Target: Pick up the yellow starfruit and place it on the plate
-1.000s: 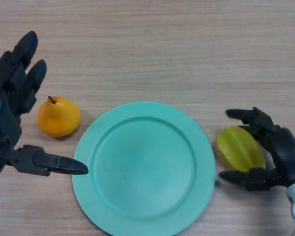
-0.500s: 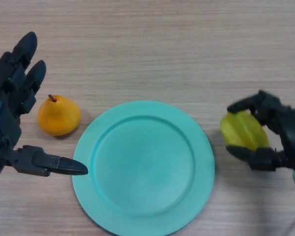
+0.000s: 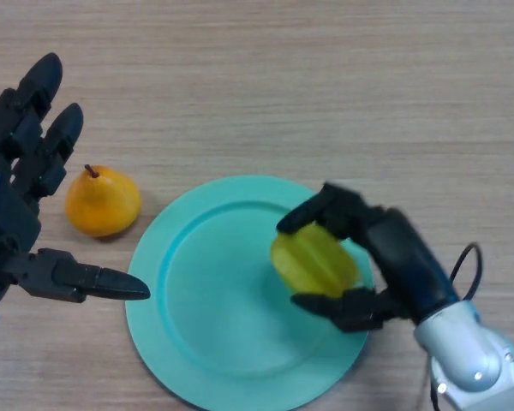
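**One starfruit, held over a teal plate**

One yellow starfruit [image 3: 313, 259], waxy and ridged with a greenish tinge along its edges, sits in the grip of the robot's right hand [image 3: 385, 257] above the right half of the round teal plate [image 3: 206, 291]. The black fingers [image 3: 325, 205] curl over the fruit's upper side while the thumb [image 3: 338, 306] closes beneath it, so the hand is clamped on the starfruit from the right, leaving its left face exposed. Whether the fruit touches the plate's surface cannot be told from the head view. The plate lies flat on the pale wood-grain desk [image 3: 283, 86]. To its left, just beside the rim, an orange-yellow pear [image 3: 103, 203] with a short brown stem rests on the desk. The left hand [image 3: 21, 188] shows at the view's left edge, fingers straight and spread, its thumb pointing toward the plate below the pear, holding nothing.
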Action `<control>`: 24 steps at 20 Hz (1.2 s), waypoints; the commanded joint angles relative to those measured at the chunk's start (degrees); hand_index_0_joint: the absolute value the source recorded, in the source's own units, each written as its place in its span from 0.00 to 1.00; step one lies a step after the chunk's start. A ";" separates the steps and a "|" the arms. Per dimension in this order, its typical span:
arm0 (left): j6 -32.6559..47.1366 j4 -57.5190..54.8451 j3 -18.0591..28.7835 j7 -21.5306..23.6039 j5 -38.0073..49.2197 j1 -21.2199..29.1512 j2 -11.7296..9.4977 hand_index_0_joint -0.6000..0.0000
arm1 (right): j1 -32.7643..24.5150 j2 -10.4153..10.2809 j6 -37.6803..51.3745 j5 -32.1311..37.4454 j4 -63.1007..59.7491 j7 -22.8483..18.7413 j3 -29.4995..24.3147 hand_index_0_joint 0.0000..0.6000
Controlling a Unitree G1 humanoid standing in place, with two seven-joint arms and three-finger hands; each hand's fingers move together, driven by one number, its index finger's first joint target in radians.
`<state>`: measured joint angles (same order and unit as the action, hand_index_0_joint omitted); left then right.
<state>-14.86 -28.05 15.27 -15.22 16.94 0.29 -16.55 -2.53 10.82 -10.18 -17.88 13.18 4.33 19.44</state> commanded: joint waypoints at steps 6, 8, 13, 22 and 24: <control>8.30 -2.17 4.51 -0.78 1.68 1.97 -3.04 1.00 | 0.06 0.07 5.73 -0.12 3.80 -0.61 -1.15 0.75; 8.51 -1.83 4.37 -0.87 1.48 2.04 -3.01 1.00 | -0.59 0.07 5.98 -0.53 4.87 -1.83 -2.12 0.33; 10.66 1.51 2.40 -0.23 0.72 3.70 -3.33 1.00 | -2.64 0.07 8.43 0.34 11.63 -3.30 -11.49 0.00; 8.33 1.26 0.77 -2.22 -0.85 3.40 -2.83 1.00 | 1.81 1.86 -2.76 15.08 26.20 0.84 -22.68 0.00; 6.86 0.23 -0.29 -1.32 -1.83 3.66 -2.43 1.00 | 2.95 2.27 -4.82 17.49 28.26 0.74 -23.94 0.00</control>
<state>-13.70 -24.63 12.17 -16.32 16.06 2.14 -17.47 1.90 11.90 -21.21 -1.87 38.13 5.90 -1.96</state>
